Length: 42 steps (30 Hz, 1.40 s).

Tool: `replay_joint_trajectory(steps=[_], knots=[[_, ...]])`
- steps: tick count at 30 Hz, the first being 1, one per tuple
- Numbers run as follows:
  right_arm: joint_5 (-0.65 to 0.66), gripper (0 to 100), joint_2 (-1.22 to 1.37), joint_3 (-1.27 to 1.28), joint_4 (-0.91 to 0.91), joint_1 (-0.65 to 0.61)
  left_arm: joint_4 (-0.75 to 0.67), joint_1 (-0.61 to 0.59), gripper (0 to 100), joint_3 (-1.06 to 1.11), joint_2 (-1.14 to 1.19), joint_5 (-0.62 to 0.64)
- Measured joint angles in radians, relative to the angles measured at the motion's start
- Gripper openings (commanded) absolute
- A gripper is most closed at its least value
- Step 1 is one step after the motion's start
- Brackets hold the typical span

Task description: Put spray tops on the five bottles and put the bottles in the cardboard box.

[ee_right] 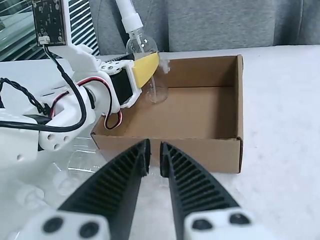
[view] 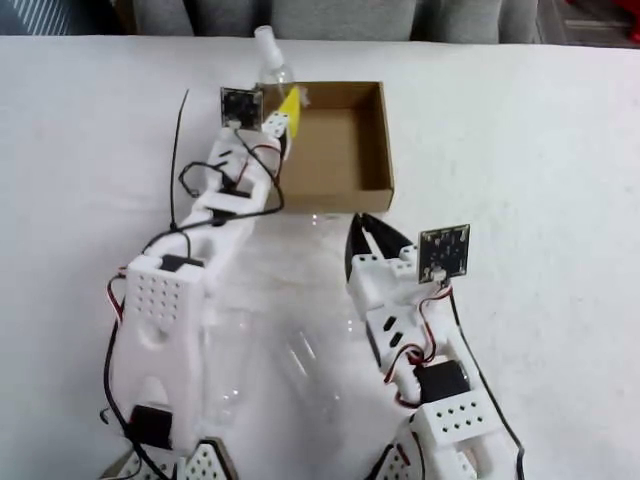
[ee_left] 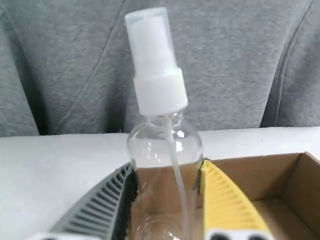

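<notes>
One bottle (ee_left: 165, 145) is capped: a white spray top (ee_left: 155, 60) sits on its neck, and the left claw (ee_left: 166, 169) pinches the clear body between its grey and yellow fingers. In the high view this bottle stands upright at the upper centre of the frame, at the upper-left corner of the box (view: 385, 140). Whether its base is over the box floor or just outside the wall cannot be told from here. The box floor looks bare in the right wrist view, so by these pictures no bottle has been packed yet. The right claw (ee_right: 154, 150) sits in the lower-right part of the high view, just below the box's near wall. Its black fingers are almost pressed together with only a slit between them, and it holds nothing. Between the two arms, in the lower middle of the high view, clear bottles (view: 298, 362) lie on the white worktop (view: 520, 120). They are hard to make out against it, so I cannot count them or say whether any carries a top. My reading is that the task is at an early stage. The first bottle is about to go in, and the rest are yet to be capped and packed.
</notes>
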Motion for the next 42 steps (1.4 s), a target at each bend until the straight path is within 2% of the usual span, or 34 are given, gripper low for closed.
replay_joint_trajectory(steps=[5,12,16,42], knots=[[0.0,1.5,0.0,0.0,0.0,0.0,0.043,0.0,4,-0.008,-0.002,-0.002],[0.0,1.5,0.0,0.0,0.0,0.0,0.058,0.0,25,-0.014,-0.002,-0.002],[0.0,1.5,0.0,0.0,0.0,0.0,0.118,-0.009,32,-0.029,-0.003,-0.002],[0.0,1.5,0.0,0.0,0.0,0.0,0.143,-0.038,33,-0.031,-0.002,0.003]])
